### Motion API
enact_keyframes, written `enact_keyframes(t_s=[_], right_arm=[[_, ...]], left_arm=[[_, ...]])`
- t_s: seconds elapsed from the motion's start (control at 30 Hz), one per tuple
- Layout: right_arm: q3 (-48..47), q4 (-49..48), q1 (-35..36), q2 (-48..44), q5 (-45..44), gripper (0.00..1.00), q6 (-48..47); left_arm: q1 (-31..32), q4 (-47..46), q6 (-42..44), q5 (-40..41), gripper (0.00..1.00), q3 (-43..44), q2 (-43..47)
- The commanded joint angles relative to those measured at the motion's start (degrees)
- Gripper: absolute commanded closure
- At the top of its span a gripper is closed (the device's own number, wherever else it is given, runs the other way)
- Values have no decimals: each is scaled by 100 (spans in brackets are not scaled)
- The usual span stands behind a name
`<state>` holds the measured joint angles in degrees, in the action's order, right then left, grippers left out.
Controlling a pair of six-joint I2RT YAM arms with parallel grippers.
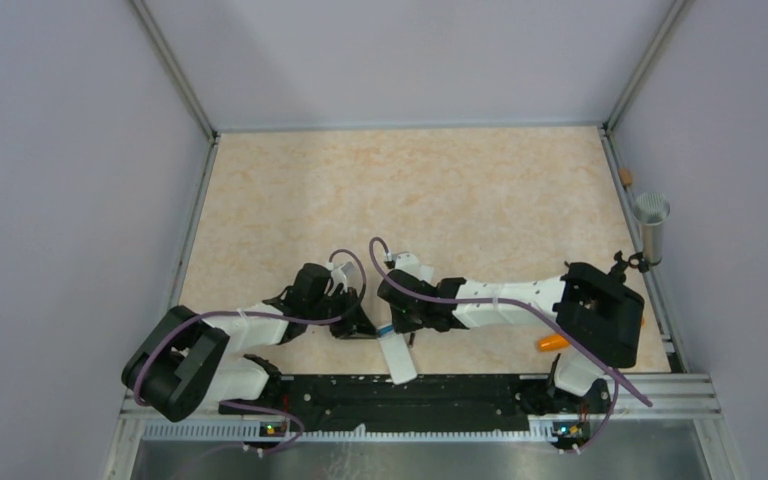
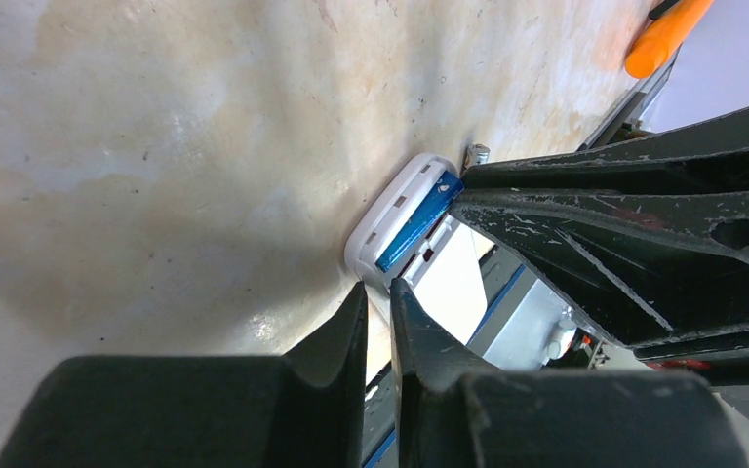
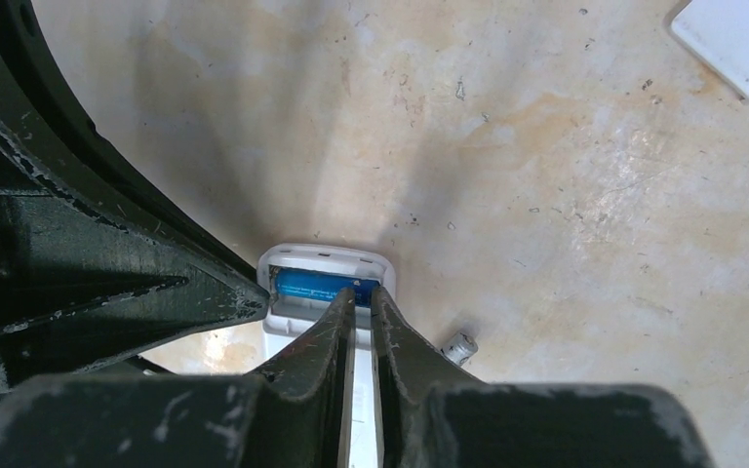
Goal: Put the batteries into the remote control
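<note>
The white remote control (image 1: 398, 357) lies back-up near the table's front edge, its battery bay open at the far end (image 2: 387, 216) (image 3: 330, 259). The blue battery (image 2: 417, 222) (image 3: 314, 284) lies in the bay. The dark battery (image 3: 459, 344) (image 2: 477, 153) lies loose on the table just beside the remote. My right gripper (image 3: 363, 295) (image 1: 396, 318) is shut and empty, its tips resting on the blue battery. My left gripper (image 2: 378, 292) (image 1: 362, 326) is shut and empty, its tips at the remote's bay-end corner.
An orange tapered object (image 1: 552, 342) (image 2: 665, 37) lies right of the remote near the front edge. A flat white piece (image 3: 736, 39) lies on the table farther off. A metal cylinder (image 1: 651, 225) stands at the table's right rail.
</note>
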<state>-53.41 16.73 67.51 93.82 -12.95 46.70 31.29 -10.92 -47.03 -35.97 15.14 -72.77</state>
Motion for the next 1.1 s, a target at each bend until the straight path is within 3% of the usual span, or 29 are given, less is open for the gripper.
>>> enact_keyframes(t_s=[0.0,0.37,1.07], right_arm=[[-74,-222,69,103,218,93,25],[-74,-188,189,278,386,100,-97],[-765,736,662,1061,-27,100,-415]], left_arm=[[22,-182,-6,33,86,27,-23],[22,-186,-24,35,86,73,-40],[24,-147,-36,69,87,115,-19]])
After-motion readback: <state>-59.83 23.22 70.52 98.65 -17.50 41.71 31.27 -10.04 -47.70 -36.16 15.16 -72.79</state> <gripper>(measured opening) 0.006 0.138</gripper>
